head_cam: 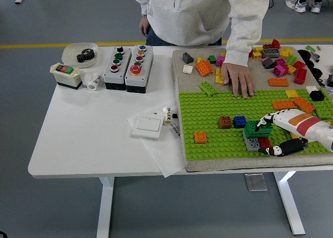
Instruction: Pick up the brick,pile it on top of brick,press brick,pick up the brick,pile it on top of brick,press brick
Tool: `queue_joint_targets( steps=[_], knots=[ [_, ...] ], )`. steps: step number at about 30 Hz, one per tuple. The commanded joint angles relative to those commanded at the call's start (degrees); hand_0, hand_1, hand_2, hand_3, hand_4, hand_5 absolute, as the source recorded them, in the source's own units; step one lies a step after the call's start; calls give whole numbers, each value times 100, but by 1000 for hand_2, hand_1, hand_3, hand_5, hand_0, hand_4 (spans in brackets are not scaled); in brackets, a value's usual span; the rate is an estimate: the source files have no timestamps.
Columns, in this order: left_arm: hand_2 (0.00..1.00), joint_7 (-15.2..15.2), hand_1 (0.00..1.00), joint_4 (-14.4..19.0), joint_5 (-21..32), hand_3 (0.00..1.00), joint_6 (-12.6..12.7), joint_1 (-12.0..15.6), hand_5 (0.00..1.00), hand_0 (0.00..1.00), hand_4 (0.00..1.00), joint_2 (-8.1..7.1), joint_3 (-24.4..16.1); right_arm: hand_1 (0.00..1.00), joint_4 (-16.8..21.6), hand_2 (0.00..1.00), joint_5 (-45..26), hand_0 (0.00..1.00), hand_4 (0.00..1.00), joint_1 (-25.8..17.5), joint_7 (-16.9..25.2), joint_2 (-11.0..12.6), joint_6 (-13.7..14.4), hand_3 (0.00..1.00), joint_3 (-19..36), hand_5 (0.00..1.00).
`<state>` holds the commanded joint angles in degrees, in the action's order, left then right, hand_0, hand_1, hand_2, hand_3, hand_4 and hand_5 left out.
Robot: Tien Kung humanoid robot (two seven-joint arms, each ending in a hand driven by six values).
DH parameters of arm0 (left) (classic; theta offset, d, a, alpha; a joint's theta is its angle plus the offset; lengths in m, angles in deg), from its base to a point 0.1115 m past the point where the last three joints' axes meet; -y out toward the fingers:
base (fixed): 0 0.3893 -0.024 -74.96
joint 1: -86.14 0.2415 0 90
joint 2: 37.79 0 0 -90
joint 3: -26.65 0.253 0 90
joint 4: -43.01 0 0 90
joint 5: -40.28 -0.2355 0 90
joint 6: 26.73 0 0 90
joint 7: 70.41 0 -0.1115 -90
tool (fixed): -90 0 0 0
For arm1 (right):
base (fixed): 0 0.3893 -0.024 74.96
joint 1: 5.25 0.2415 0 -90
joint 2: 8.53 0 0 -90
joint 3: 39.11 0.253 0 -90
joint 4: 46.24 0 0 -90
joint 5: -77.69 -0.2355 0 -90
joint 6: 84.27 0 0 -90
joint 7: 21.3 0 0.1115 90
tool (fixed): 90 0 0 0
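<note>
The right hand (276, 131) reaches in over the green baseplate (218, 139) near its right front corner, its fingers open around the dark green brick (258, 128): upper fingers lie over the brick's far side, the thumb runs along below. That brick sits on top of a grey brick (251, 142), with a red brick (264, 142) just beside the grey one under the hand. To the left of this stack on the baseplate stand a blue brick (240, 121), a brown brick (225, 122) and, nearer the front, an orange brick (201, 137), all apart from the hand.

The baseplate lies on a beige mat (179, 77) on the white table (88, 129). At the baseplate's far edge a person's hand (239, 78) presses flat, palm down. Loose bricks are scattered on the mat beyond it. Left of the baseplate lie a white switch (148, 127) on paper and two button boxes (128, 68); the table's front left stretch is bare.
</note>
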<state>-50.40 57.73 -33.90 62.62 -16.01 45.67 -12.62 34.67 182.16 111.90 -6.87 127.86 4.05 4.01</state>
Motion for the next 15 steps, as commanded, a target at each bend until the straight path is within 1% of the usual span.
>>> queue_joint_targets(
  steps=[15],
  knots=[
    [765,-4,757,2,37,598,5,-16,596,759,665,-3,27,727,15,762,68,761,862,-38,-41,-4,-54,679,31,564]
  ],
)
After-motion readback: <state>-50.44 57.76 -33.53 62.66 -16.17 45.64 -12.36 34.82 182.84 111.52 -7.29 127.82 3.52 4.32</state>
